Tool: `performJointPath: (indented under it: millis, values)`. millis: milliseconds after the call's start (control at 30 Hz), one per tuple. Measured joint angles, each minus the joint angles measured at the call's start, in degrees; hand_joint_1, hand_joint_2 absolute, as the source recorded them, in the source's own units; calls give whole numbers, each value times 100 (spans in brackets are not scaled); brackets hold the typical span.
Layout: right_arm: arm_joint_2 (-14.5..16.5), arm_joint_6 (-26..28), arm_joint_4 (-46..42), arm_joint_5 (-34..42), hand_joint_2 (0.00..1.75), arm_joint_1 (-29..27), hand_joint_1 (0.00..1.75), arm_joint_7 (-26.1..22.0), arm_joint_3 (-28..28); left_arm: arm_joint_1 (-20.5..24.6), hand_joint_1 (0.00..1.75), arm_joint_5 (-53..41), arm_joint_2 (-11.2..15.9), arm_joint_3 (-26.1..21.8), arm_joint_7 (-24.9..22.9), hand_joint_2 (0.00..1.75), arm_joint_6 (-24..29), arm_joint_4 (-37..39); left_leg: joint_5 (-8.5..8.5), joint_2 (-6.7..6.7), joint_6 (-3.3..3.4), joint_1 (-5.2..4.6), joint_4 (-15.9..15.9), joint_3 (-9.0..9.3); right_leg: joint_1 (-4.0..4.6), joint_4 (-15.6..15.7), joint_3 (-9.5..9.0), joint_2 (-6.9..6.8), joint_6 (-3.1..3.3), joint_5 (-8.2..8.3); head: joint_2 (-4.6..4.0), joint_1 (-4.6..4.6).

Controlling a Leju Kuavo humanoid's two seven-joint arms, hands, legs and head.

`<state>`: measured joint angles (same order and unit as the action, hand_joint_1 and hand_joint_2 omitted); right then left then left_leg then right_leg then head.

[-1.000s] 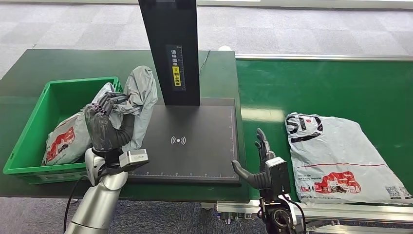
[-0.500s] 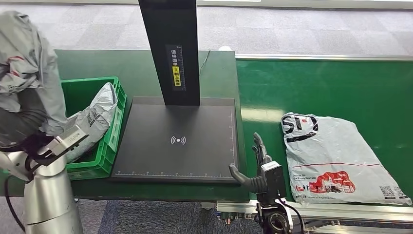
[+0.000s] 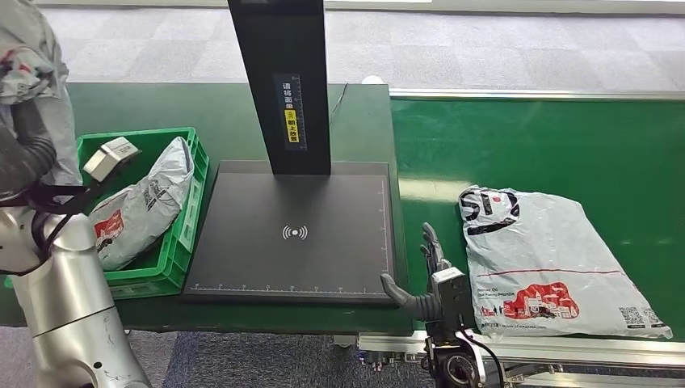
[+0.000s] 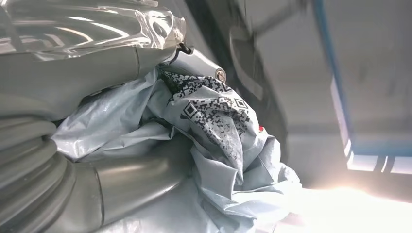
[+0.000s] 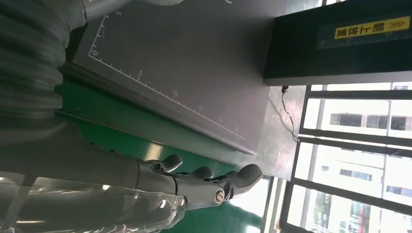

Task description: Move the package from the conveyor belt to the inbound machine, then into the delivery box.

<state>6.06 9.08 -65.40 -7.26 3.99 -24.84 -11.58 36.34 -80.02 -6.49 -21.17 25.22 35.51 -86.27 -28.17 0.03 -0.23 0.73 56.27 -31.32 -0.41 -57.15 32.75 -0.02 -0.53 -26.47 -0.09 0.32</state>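
Note:
High at the left, my left hand (image 3: 23, 153) grips a crumpled grey package (image 3: 28, 48), lifted above the near-left end of the green delivery box (image 3: 182, 255). The left wrist view shows the bag's QR label (image 4: 214, 111) bunched between the hand's (image 4: 77, 73) thumb and fingers. Another grey package (image 3: 141, 210) lies inside the box. A third grey package (image 3: 549, 259) with red print lies flat on the green conveyor belt (image 3: 533, 137). My right hand (image 3: 424, 279) is open and holds nothing, between the belt and the inbound machine's black plate (image 3: 295, 234); its fingers (image 5: 204, 179) are spread.
The machine's black column (image 3: 279, 81) rises from the back of the plate. A dark green table (image 3: 161, 105) carries the box and the machine. The belt's metal frame (image 3: 565, 352) runs along the near edge. Grey carpet lies beyond.
My left arm has swung the grey package from beside the plate up and out to the left, above the box. The package on the belt has slid a little to the left.

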Motion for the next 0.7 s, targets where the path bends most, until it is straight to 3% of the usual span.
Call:
performJointPath:
  millis: [100,167,300,533,700]
  values:
    - [-11,-89,-239,-136,175,-117,0,219,33,275,175,-543,171,419,-1480,175,-298,1462,6,-3,-1,0,0,-2,0,-1,-1,-3,3,4,0,-1]
    - [-15,-179,-366,-212,175,-187,0,303,88,419,175,-510,299,748,-1978,175,-405,2318,7,6,-1,0,0,-4,0,-3,0,5,6,8,0,0]
    - [-16,-238,-480,-278,175,-258,0,336,181,600,175,-364,460,1228,-2136,175,-386,3358,8,19,-3,-1,0,-7,-2,-4,5,16,6,9,0,0]
    - [-16,-256,-535,-298,175,-292,0,338,251,770,175,-330,622,1531,-2221,175,-436,4021,8,20,-3,0,0,-16,0,-4,14,17,7,8,0,-1]
    - [-11,-395,-539,-447,175,-297,0,380,264,872,175,-705,755,1730,-3284,175,-848,4492,8,25,-4,0,-1,-13,0,-7,13,20,9,10,0,-1]
